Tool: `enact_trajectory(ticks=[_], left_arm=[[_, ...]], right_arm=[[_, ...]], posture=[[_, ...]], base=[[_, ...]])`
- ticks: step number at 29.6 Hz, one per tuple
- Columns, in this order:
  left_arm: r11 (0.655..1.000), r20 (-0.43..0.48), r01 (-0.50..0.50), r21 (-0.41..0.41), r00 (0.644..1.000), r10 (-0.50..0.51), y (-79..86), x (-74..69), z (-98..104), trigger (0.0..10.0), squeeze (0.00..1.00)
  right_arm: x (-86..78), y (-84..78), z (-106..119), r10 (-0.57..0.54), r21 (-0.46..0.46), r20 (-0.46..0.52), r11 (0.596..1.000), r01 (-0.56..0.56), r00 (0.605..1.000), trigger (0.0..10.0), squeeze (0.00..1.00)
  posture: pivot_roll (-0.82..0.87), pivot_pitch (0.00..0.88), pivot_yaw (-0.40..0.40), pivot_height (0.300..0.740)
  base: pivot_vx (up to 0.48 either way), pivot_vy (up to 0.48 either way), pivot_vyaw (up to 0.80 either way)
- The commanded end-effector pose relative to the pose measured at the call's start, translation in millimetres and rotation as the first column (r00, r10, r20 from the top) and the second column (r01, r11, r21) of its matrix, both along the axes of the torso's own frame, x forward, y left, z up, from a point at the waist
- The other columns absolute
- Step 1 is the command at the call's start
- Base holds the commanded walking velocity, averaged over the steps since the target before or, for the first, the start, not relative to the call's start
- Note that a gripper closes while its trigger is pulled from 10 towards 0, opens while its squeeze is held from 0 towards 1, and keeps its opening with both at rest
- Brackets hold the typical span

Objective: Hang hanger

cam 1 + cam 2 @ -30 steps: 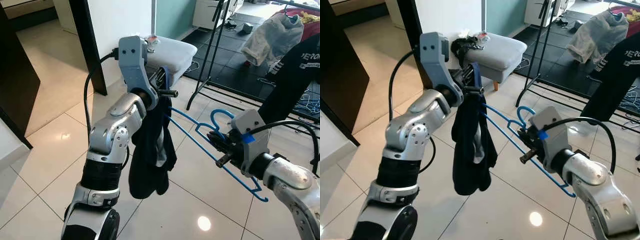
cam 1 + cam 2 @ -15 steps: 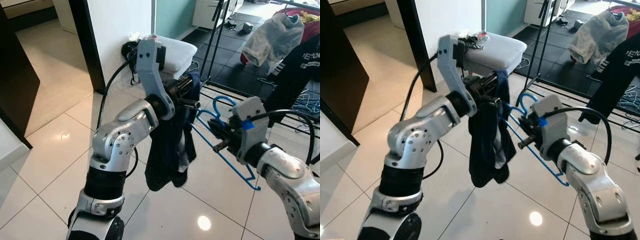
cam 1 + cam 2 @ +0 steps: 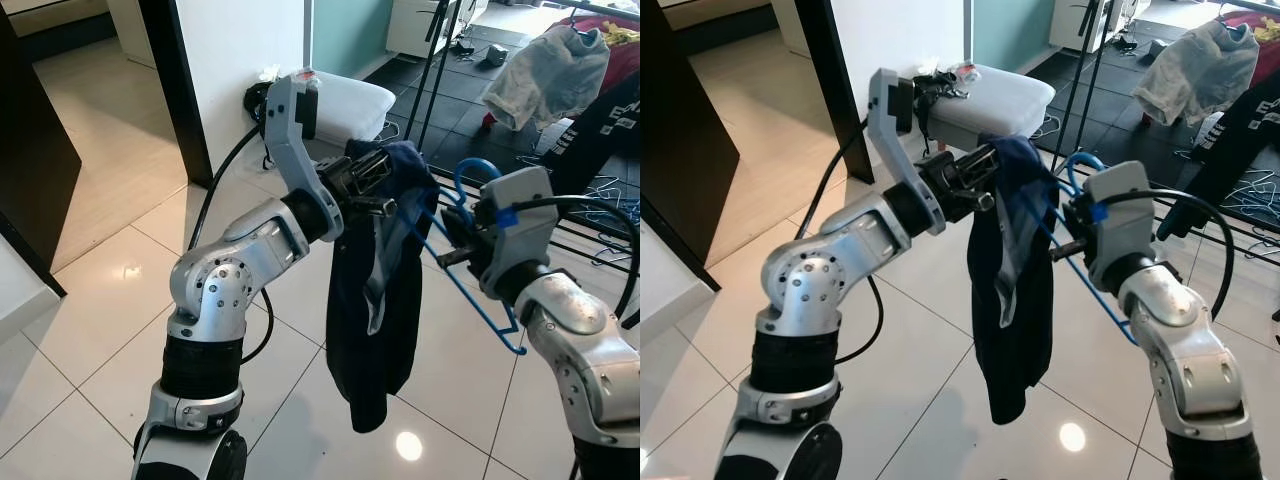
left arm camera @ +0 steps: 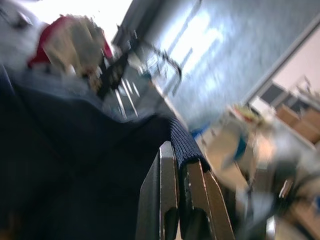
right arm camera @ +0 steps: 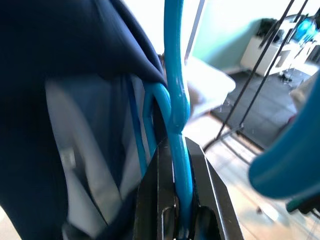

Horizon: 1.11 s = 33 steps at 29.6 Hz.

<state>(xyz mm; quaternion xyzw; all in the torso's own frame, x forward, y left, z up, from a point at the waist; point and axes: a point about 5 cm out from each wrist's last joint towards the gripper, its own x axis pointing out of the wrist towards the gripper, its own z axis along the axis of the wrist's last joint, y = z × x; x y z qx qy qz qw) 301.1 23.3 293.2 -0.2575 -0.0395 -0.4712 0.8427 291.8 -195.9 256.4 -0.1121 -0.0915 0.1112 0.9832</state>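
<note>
Out in front of the robot, left tool [image 3: 372,180] pinches the dark garment [image 3: 375,300], right tool [image 3: 452,245] clamps the blue hanger [image 3: 470,290]. Fabric could slide off if they pull apart.

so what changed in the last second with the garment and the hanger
The left gripper carried the dark garment to the robot's right and a little higher, pulling it along the blue hanger until it drapes close to the hook. The right gripper rose slightly, bringing the hanger nearer the clothes rack. Both sets of fingers stayed clamped: left on the garment's collar, right on the hanger by its hook. The white ottoman did not move.
</note>
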Motion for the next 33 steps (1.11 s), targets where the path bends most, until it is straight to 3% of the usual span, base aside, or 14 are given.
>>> enact_trajectory(ticks=[1,5,6,14,20,22,23,27,33], left_arm=[[0.999,-0.01,0.047,0.007,0.999,-0.047,-9.1,-4.7,-4,10.0,0.0],[0.994,-0.022,0.107,0.023,0.994,-0.106,-19.5,-13.8,-14,10.0,0.0],[0.993,-0.021,0.12,0.012,0.993,-0.119,-21.6,-16.0,-14,10.0,1.0],[0.995,-0.061,0.057,-0.083,0.996,-0.062,-13.3,-5.9,-8,10.0,1.0],[0.991,-0.044,0.067,-0.113,0.996,-0.073,-10.0,-7.6,-4,10.0,1.0],[0.993,-0.032,0.041,-0.114,0.998,-0.045,-5.6,-6.7,-4,10.0,1.0],[0.993,-0.032,0.041,-0.114,0.998,-0.045,-5.6,-6.7,-4,10.0,1.0],[0.992,0.025,-0.031,-0.125,0.999,0.035,19.4,3.2,6,10.0,1.0],[0.99,0.085,-0.051,-0.133,0.994,0.062,41.6,9.0,19,10.0,1.0]], right_arm=[[-1.0,-0.4,10,0.008,0.02,0.059,1.0,-0.009,0.998,10.0,0.0],[1.7,4.7,17,0.032,0.04,0.099,0.999,-0.036,0.995,10.0,0.0],[2.7,6.3,19,0.037,0.039,0.108,0.998,-0.041,0.993,10.0,0.0],[5.2,10.8,24,0.054,0.052,0.144,0.997,-0.062,0.988,10.0,0.0],[5.2,12.7,27,0.071,0.072,0.17,0.994,-0.084,0.983,10.0,0.0],[-0.7,15.4,34,0.162,0.132,0.206,0.973,-0.191,0.965,10.0,0.0],[-0.7,15.4,34,0.162,0.132,0.206,0.973,-0.191,0.965,10.0,0.0],[-18.6,-0.7,42,0.325,0.228,0.252,0.896,-0.382,0.912,10.0,0.0],[-25.9,-21.2,45,0.335,0.285,0.291,0.864,-0.415,0.896,10.0,0.0]], posture=[[-0.02,0.133,0.019,0.74],[-0.02,0.128,0.016,0.74],[-0.02,0.127,0.014,0.74],[-0.02,0.127,0.015,0.74],[-0.01,0.136,0.013,0.74],[-0.01,0.139,0.011,0.74],[-0.01,0.139,0.011,0.74],[-0.01,0.143,0.008,0.74],[-0.01,0.144,0.008,0.74]], base=[[0.0,0.0,0.0],[0.0,0.0,0.0],[0.0,0.0,0.0],[0.0,0.0,0.0],[0.0,0.0,0.0],[0.0,0.0,0.0],[0.0,0.0,0.0],[0.0,0.0,0.0],[0.0,0.0,0.0]])
